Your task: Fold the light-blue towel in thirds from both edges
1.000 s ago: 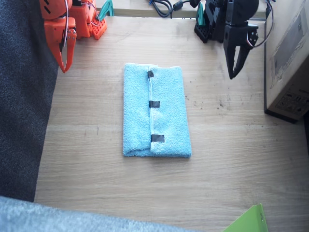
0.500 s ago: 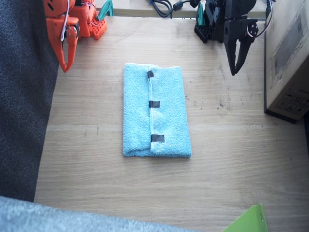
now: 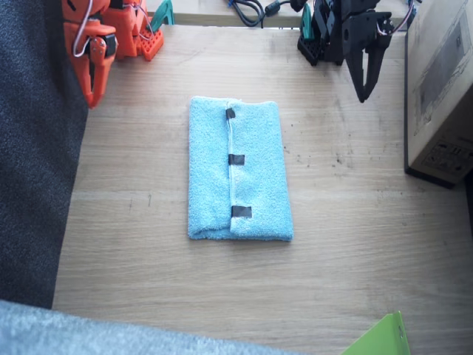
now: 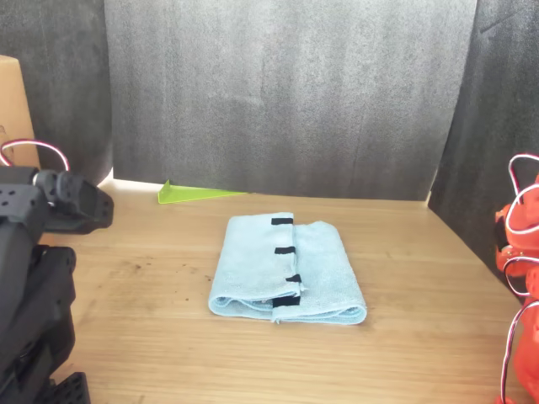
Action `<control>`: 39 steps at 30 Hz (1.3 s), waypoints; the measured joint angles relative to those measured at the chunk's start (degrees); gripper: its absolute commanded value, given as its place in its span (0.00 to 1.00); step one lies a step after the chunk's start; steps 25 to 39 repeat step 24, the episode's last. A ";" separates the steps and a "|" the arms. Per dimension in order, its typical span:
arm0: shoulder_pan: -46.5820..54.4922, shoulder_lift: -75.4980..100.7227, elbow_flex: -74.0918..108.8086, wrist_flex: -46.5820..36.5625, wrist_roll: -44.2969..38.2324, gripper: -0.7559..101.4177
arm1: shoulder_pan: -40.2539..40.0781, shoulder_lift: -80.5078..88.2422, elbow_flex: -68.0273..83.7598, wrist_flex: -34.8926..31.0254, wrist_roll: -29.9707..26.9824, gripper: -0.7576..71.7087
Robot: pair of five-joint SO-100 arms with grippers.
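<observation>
The light-blue towel lies folded into a narrow rectangle at the middle of the wooden table, also seen in the front view. Its top flap ends near the centre line, where three black tape strips mark one edge; the other edge is tucked underneath and hidden. My left gripper, black, hangs shut above the table's far right, well away from the towel. The orange right gripper hangs shut at the far left corner, also apart from it. Neither holds anything.
A cardboard box stands along the table's right side. A green sheet pokes in at the near edge, and pale grey-blue fabric lies at the near left. Dark foam borders the left. Cables lie at the far edge.
Both arms have drawn back toward their bases at the far edge, grippers moving up the picture. The towel has not moved.
</observation>
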 measured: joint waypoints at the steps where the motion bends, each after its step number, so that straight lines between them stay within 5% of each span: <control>1: 0.00 -0.18 0.00 0.00 0.00 0.00 | -0.35 1.23 0.62 0.62 0.00 0.03; 11: 0.00 -0.18 0.00 0.00 0.00 0.00 | 1.85 29.62 6.86 13.45 -2.20 0.01; 39: 0.00 -0.18 0.00 0.00 0.00 0.00 | 1.93 30.06 6.86 13.71 -3.25 0.01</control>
